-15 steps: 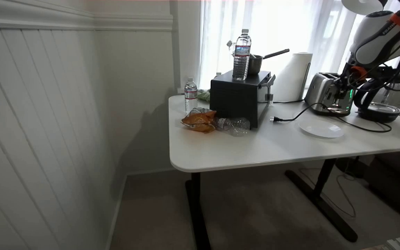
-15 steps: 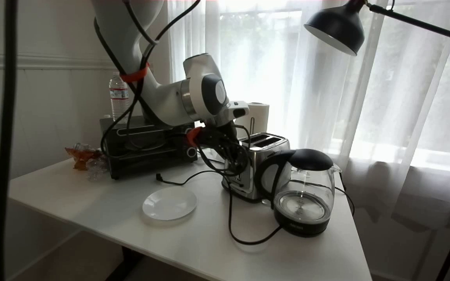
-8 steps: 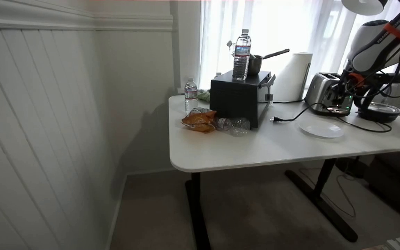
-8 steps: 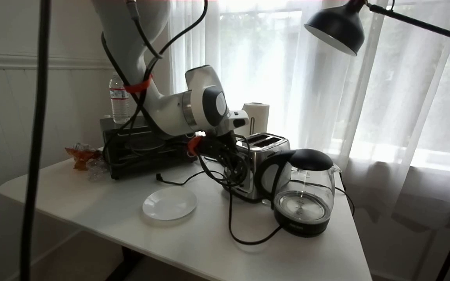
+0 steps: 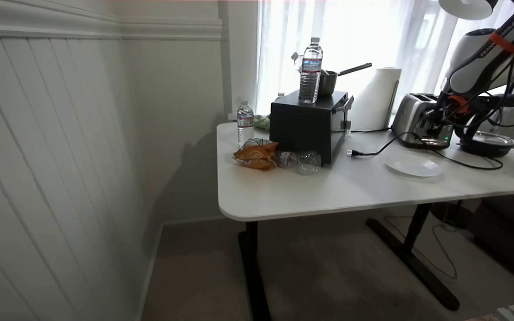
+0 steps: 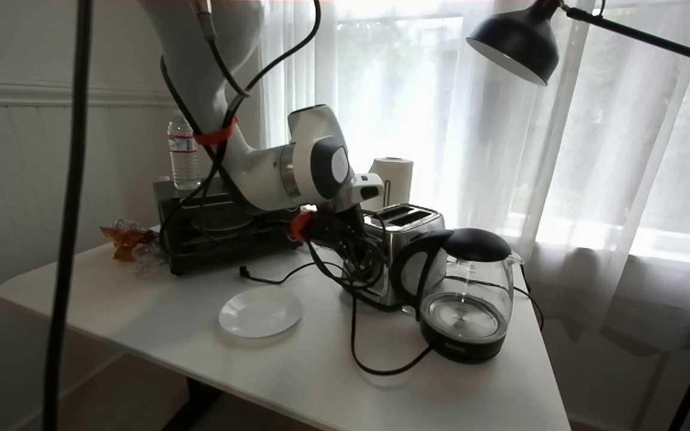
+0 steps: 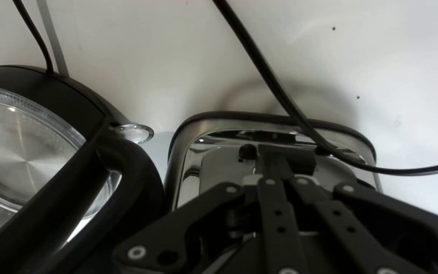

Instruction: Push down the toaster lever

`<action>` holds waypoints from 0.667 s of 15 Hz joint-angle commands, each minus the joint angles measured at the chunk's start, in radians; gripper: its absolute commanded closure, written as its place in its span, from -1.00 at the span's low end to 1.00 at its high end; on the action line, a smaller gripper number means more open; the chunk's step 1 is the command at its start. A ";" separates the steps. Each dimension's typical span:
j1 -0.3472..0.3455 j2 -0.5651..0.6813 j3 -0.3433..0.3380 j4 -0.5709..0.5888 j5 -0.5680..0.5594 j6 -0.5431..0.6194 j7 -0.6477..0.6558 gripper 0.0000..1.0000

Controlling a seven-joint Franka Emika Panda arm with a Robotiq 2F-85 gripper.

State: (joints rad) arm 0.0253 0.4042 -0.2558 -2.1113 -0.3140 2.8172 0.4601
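The chrome toaster stands at the back right of the table, and it also shows in an exterior view. In the wrist view the toaster's front panel is seen from above. A dark lever block shows low on that panel, partly covered by my fingers. My gripper is shut, its fingers together, with the tips over the lever block; I cannot tell whether they touch it. In both exterior views the gripper is at the toaster's front, its tips hidden by cables and dark parts.
A glass kettle with black handle stands close beside the toaster. A black cord crosses the toaster's front. A white plate lies before it. A black oven and a paper towel roll stand farther along.
The arm has moved down along the toaster's front, mostly in the first half second and only slightly since. The toaster, kettle and plate have not moved.
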 commanded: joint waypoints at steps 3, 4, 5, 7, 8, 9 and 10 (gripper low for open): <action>-0.002 0.092 -0.005 0.047 0.043 0.005 -0.070 1.00; -0.003 0.077 0.000 0.041 0.047 -0.007 -0.085 1.00; 0.007 0.058 -0.009 0.031 0.036 -0.005 -0.083 1.00; 0.022 0.023 -0.022 0.011 0.018 0.008 -0.079 1.00; 0.028 0.014 -0.031 0.005 0.009 0.020 -0.074 1.00; 0.028 -0.003 -0.029 -0.004 0.013 0.018 -0.076 1.00; 0.031 -0.024 -0.032 -0.017 0.012 0.009 -0.078 1.00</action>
State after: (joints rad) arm 0.0377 0.3971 -0.2658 -2.1099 -0.3007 2.8078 0.3922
